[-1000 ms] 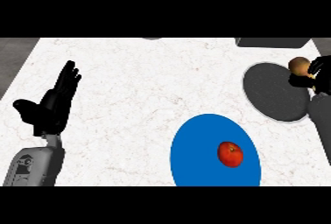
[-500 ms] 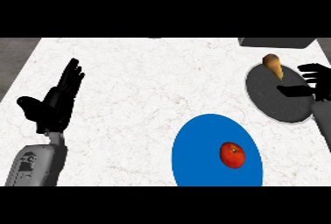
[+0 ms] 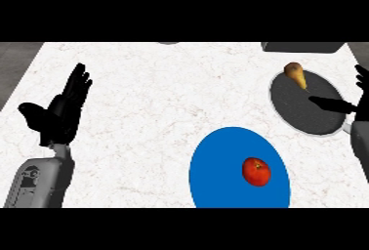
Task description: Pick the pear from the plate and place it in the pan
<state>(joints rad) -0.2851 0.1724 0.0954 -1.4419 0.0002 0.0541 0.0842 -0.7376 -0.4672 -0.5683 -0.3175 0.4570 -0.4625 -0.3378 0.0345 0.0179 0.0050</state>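
From the head view, the right hand [image 3: 344,105] sits at the right edge of the counter [image 3: 158,97], and it is spread open: the thumb reaches left over the pan [image 3: 306,113], another finger shows higher up by the edge, and nothing is held between them. The thumb hangs over the pan's dark middle; whether it touches the pan, I cannot tell.

The pear [image 3: 296,74] is clear of that hand, lying at the far rim of the pan, partly over the rim. Its long axis runs on a slant: the rounded brown end points toward the far left, the narrow orange end points in toward the pan's middle and the right hand's thumb.

Over by the left edge, the left hand [image 3: 59,111] rests open, fingers straight and up, thumb out to the side, holding nothing.

At the near edge lies the blue plate [image 3: 223,171], and on it a red apple [image 3: 256,171] sits toward its right half. The plate lies just beside the pan, on the near left of it. A dark grey thing [image 3: 299,47] shows at the far right corner, cut off by the view, too little of it to name.
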